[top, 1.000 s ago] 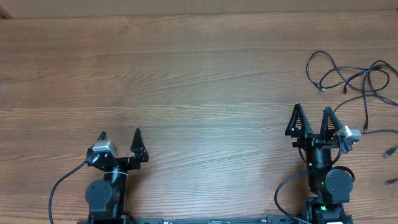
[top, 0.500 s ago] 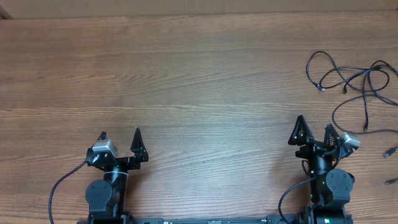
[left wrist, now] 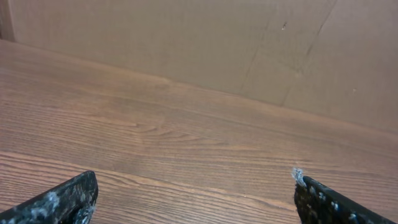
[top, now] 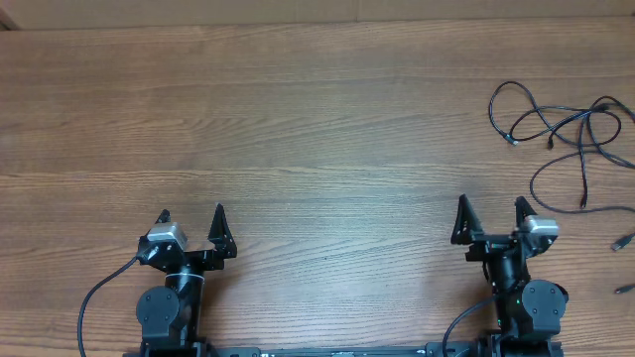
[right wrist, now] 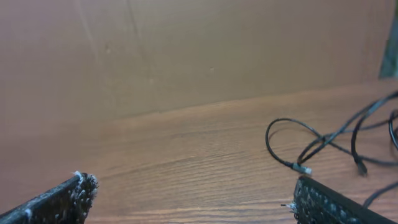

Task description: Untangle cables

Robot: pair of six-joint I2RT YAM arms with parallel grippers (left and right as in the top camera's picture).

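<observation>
The cables (top: 573, 121) lay on the wooden counter (top: 298, 119) at its far right part, near the right edge. They were thin black cords, and they made several loops that crossed over each other in one loose bunch. Some small plugs could be seen at the free ends, one of them at the left side of the bunch. Two more plug ends (top: 622, 241) lay closer to the robot at the right edge, apart from the bunch; which cord they belonged to could not be told.

The left claw (top: 190, 213) stood at the near left side of the counter, well apart from the cables. Its jaws were wide and held nothing.

The right claw (top: 489, 203) stood at the near right side, also wide and holding nothing. The bunch lay ahead of it and to its right, without touching it.

In the right wrist view, one loop of the cables (right wrist: 323, 139) with a small plug lay beyond the right finger (right wrist: 329, 205). In the left wrist view only bare wood appeared between the fingers, with a brown cardboard wall (left wrist: 155, 37) behind.
</observation>
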